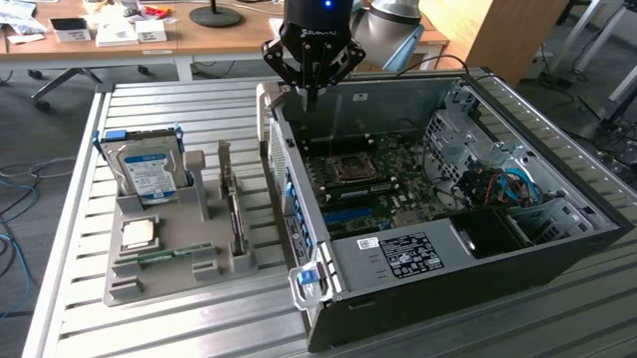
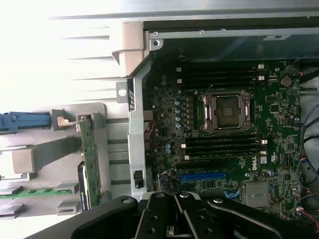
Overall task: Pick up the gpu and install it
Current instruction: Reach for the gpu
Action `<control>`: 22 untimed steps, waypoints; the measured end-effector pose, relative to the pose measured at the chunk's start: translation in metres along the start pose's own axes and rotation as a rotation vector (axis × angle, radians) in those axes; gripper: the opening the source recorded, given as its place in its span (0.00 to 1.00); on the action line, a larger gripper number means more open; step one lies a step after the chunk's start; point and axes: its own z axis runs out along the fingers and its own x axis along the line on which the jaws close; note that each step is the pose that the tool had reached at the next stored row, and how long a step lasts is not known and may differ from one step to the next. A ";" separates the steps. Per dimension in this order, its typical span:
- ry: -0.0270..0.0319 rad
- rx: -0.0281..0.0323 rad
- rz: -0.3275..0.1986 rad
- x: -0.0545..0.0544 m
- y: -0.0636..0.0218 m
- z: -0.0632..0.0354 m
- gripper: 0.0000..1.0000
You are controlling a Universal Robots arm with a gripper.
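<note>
The exterior view looks down steeply from high up, wide over the bench [image 1: 179, 328] and the open computer case [image 1: 448, 298]. The wrist view faces straight down from much nearer — both share the CPU socket [image 2: 225, 110] and the gpu [image 2: 90, 154].

ROBOTIQ on end effector [image 1: 312, 94], seemingly DELL on motherboard [image 2: 279, 134]

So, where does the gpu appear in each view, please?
Exterior view: the gpu stands on edge in the gray holder, to the exterior view's left of the computer case.
Wrist view: the gpu stands in that holder, just outside the case wall.
Shared landmark: the CPU socket inside the case.
</note>
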 end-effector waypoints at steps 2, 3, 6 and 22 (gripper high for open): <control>-0.0001 0.0000 0.000 0.002 -0.0001 0.0000 0.11; 0.0000 0.0000 0.000 0.003 -0.0002 -0.0001 0.11; 0.0000 0.0000 0.000 0.005 -0.0004 -0.0001 0.11; -0.0001 0.0000 0.000 0.018 -0.0013 -0.0005 0.11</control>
